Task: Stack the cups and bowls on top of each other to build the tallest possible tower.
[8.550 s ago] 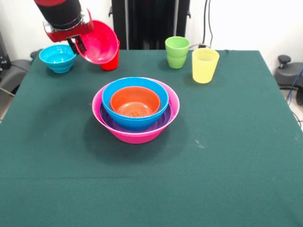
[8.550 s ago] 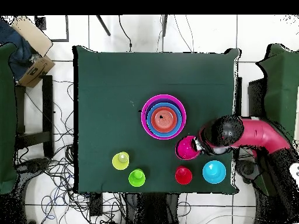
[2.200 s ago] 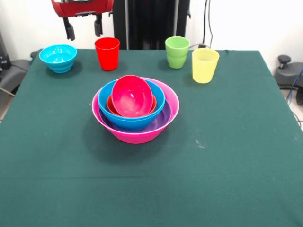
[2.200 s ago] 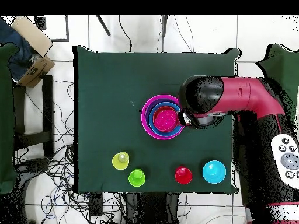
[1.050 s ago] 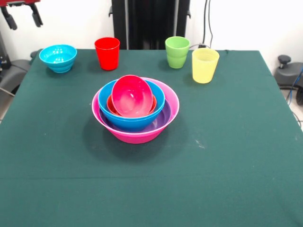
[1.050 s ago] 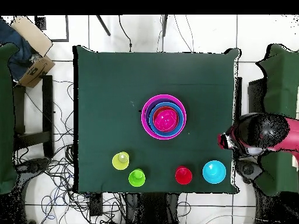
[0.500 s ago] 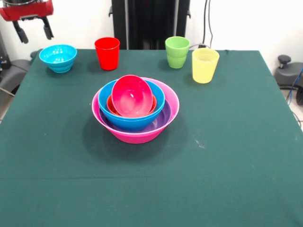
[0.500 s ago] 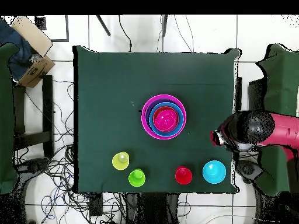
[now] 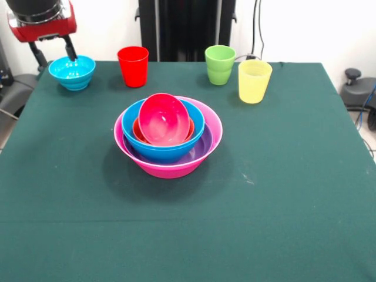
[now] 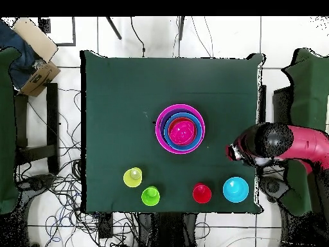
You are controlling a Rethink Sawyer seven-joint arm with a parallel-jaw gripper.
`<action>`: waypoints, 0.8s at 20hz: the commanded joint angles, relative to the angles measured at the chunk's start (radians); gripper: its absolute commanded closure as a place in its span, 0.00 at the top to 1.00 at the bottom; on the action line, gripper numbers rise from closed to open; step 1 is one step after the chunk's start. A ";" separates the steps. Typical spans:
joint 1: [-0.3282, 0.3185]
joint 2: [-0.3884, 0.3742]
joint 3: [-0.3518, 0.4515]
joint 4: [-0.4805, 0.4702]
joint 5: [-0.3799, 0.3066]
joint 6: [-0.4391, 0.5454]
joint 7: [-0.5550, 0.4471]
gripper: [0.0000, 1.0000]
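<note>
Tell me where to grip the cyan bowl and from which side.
Grip the cyan bowl by its rim, from above, one finger inside and one outside. It stands upright, mouth up, alone near the table corner, and its sloped wall looks hard to squeeze. The gripper hangs open beside it.

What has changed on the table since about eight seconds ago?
The magenta-red bowl, then held in the gripper, now lies tilted in the tower on the orange bowl. The gripper let go, swung away, and is now open beside the cyan bowl. The red cup, green cup and yellow cup have not moved.
</note>
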 commanded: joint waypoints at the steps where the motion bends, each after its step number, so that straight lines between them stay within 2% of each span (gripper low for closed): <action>1: 0.042 0.074 0.033 -0.003 -0.075 -0.049 -0.225 1.00; 9: -0.055 0.072 0.066 0.040 -0.074 -0.058 -0.317 1.00; 16: -0.184 -0.093 0.129 0.185 -0.027 0.025 -0.393 1.00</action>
